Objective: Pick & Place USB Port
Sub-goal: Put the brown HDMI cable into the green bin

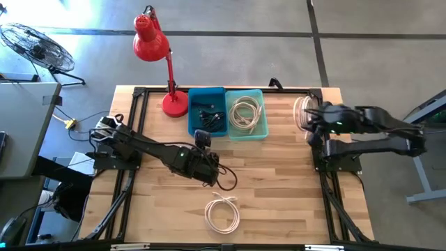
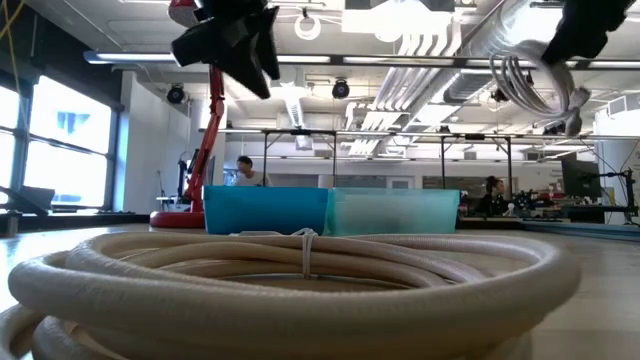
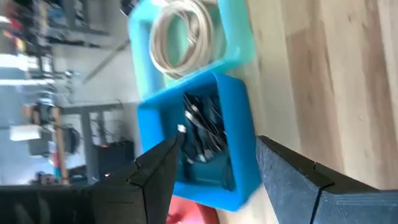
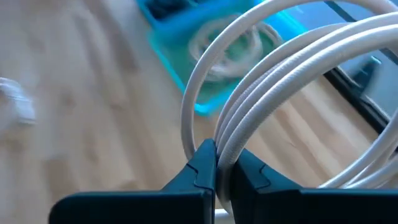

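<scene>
My right gripper [image 4: 224,157] is shut on a white coiled cable [image 1: 302,111] and holds it above the table's far right part, beside the light teal bin [image 1: 246,113]. That bin holds more white cable. The blue bin [image 1: 208,111] next to it holds black cables [image 3: 202,127]. My left gripper [image 1: 203,138] is open over the table's middle, pointing at the blue bin [image 3: 239,118] with nothing between its fingers. Another white coil [image 1: 223,215] lies flat on the table near the near edge and fills the low view's foreground [image 2: 300,275]. My right gripper pinches several strands of the white coil [image 4: 231,134] between its two fingers, which lie across the strands. The coil is lifted clear of the table. In the low view it hangs tilted below the gripper [image 2: 535,80].
A red desk lamp [image 1: 157,52] stands at the far edge, left of the blue bin. A black cable loop [image 1: 227,181] shows beside my left arm's wrist. Bare wood lies between the bins and the near coil. People sit in the room beyond the table [image 2: 245,172].
</scene>
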